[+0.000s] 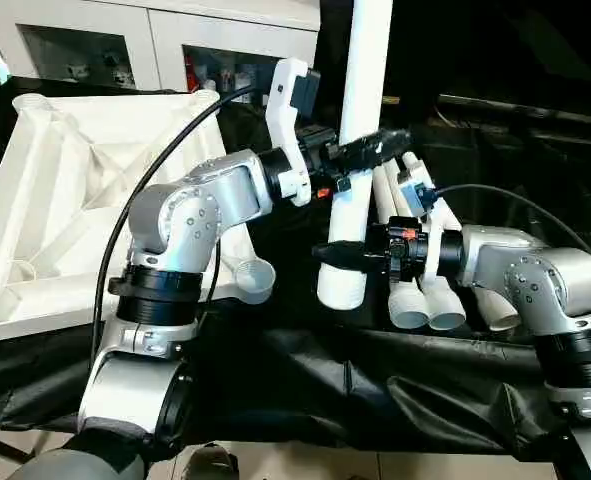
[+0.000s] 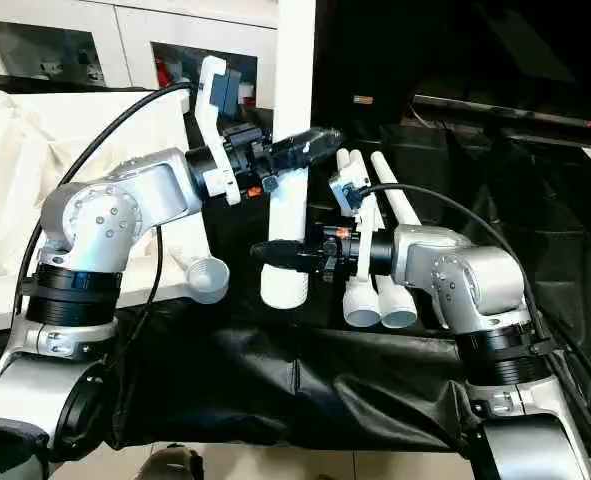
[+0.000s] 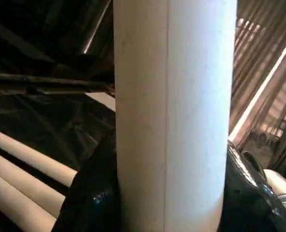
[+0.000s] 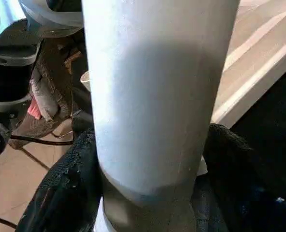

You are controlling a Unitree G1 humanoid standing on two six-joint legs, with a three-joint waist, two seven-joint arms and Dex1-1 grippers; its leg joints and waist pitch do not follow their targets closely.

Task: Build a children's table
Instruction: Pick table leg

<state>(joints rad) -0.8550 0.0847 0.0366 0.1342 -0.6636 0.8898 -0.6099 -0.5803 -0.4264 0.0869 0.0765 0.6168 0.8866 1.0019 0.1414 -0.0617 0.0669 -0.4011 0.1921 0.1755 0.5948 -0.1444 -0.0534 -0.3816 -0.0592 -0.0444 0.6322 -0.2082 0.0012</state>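
I see both pincers pinching one upright leg above the bench: my left pincer higher, my right pincer near its lower end. The top lies underside-up at left; three legs lie just right.

No text, label, brand, number or sign can be read on anything here.
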